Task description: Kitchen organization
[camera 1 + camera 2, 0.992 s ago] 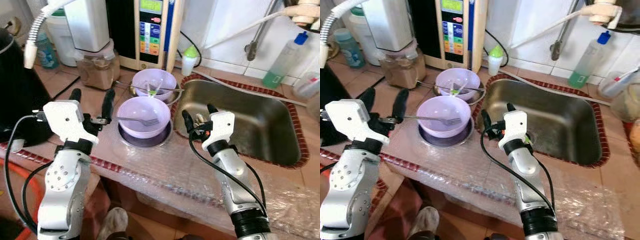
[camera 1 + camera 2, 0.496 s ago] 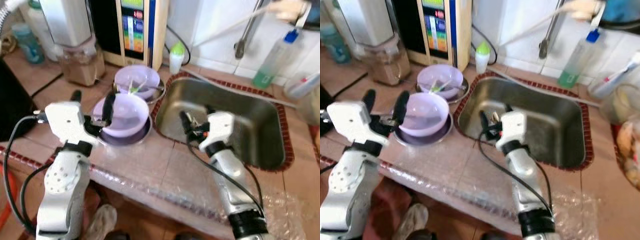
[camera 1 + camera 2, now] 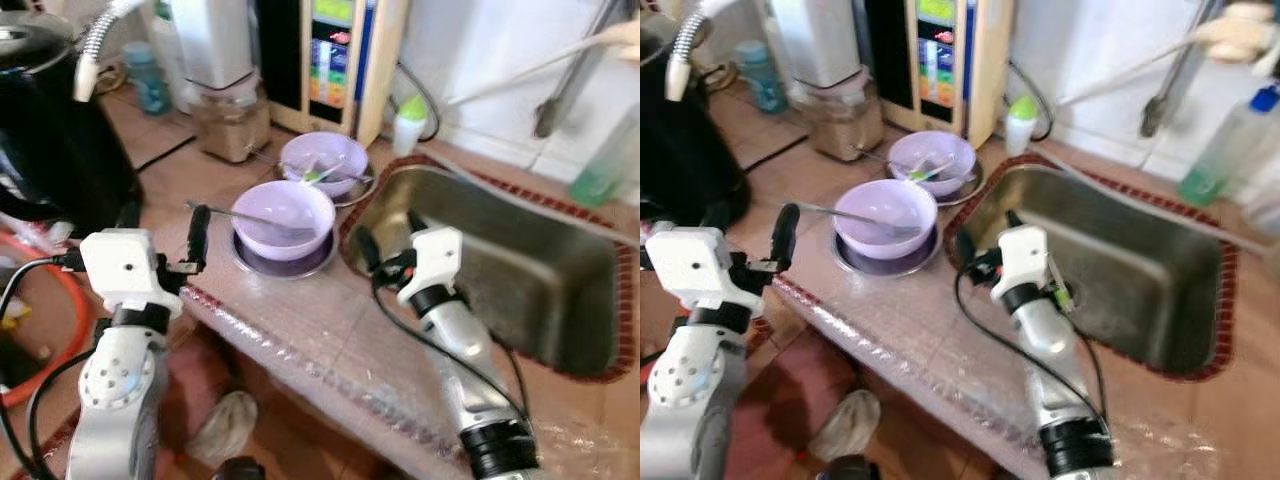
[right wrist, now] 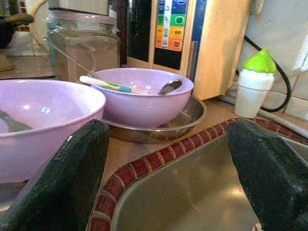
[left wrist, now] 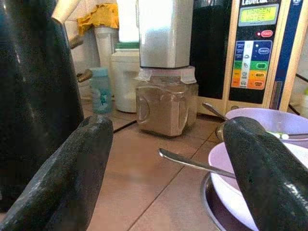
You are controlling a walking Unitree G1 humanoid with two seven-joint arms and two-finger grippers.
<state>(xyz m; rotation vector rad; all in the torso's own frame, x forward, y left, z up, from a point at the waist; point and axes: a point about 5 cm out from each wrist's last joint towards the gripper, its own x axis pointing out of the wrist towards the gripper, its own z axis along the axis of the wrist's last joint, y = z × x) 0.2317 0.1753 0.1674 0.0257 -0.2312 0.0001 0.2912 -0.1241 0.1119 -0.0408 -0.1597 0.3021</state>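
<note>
1. Left gripper [image 5: 163,178]: fingers spread wide, holding nothing. It hovers at the near edge of the counter [image 3: 300,320], pointing toward the lidded jar.
2. Ahead of it, between the finger lines in the left wrist view: the handle of a fork [image 5: 197,163] sticking out of the near purple bowl [image 3: 283,216]. Handle tip is apart from both fingers.
3. Near purple bowl sits in a metal plate [image 3: 250,265], just to the right of the left gripper.
4. Far purple bowl [image 3: 323,163] lies behind the near one, in its own metal dish, with a spoon [image 4: 169,86] and a white-and-green utensil inside.
5. Right gripper [image 4: 166,163]: fingers spread, empty, held over the near-left corner of the steel sink [image 3: 540,270], both bowls to its left.
6. Beyond the left gripper: lidded jar [image 5: 166,101], water ionizer panel [image 5: 252,53]; black kettle [image 3: 50,130] to its left.
7. Beyond the right gripper: small green-capped bottle [image 4: 253,82].
</note>
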